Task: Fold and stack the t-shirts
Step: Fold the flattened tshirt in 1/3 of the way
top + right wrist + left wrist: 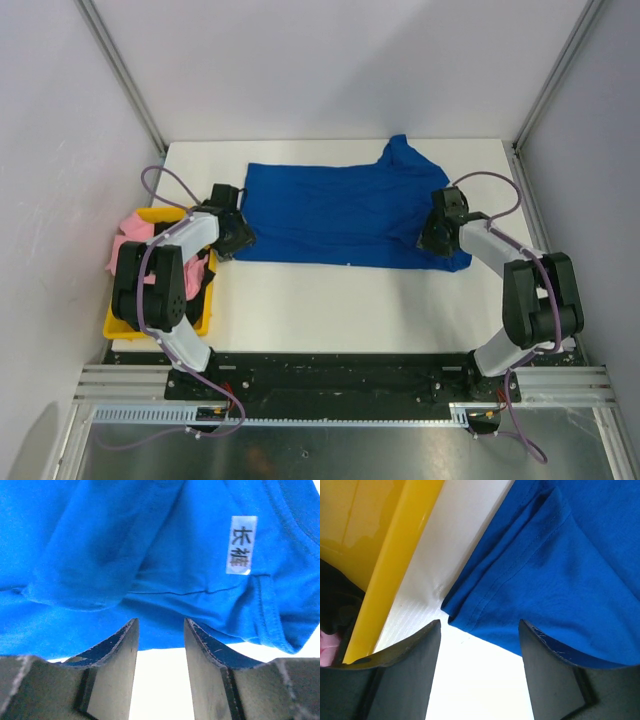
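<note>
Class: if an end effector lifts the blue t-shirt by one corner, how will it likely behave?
Probably floppy: the blue t-shirt lies flat on the table with soft creases, so it should sag from a lifted corner. Pushed, it would probably bunch rather than slide whole, as its folded-over corner suggests.

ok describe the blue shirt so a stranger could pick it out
Start at the white table. Spread flat across its far half lies the blue t-shirt. Unlike the pink shirt bunched in the yellow bin at left, it is royal blue and laid out.
</note>
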